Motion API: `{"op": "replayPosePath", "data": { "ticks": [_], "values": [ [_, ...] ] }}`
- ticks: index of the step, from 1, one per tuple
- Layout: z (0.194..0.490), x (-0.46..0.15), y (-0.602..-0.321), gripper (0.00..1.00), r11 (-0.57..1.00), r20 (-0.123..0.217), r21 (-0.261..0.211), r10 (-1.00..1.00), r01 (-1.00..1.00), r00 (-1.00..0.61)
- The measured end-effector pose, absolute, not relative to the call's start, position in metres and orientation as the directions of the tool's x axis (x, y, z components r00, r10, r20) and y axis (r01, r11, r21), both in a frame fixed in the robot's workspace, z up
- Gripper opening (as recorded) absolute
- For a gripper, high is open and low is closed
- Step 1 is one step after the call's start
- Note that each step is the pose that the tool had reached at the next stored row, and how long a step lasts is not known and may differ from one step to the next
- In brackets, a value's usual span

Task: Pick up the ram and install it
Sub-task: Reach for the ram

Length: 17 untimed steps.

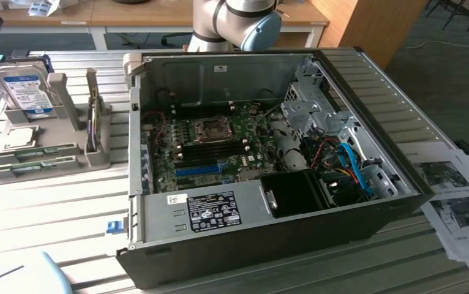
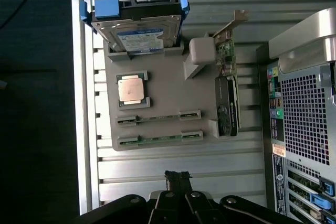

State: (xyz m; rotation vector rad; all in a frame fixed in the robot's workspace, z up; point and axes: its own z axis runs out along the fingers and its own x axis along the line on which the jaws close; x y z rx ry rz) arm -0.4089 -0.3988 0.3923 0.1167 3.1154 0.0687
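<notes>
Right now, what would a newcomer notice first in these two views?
The open computer case dominates the middle of the exterior view, its motherboard bare. On the exterior view's left, a grey parts holder carries an upright hard drive and two ram sticks standing on edge. In the wrist view the shut gripper hangs empty over the table, near the holder's ram end.

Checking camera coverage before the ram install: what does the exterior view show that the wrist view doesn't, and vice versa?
Exterior view adds: the motherboard inside the open case, printed papers. Wrist view adds: the shut pincer, the case's rear panel. Both: the grey tray with hard drive, processor, two ram sticks.
</notes>
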Motion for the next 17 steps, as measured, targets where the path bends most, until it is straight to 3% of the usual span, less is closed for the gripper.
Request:
{"op": "replayPosePath", "data": {
  "ticks": [17],
  "values": [
    [0.391,-0.409,-0.384,0.09,0.996,-0.021,0.045,0.075,0.074,-0.997]
  ]
}}
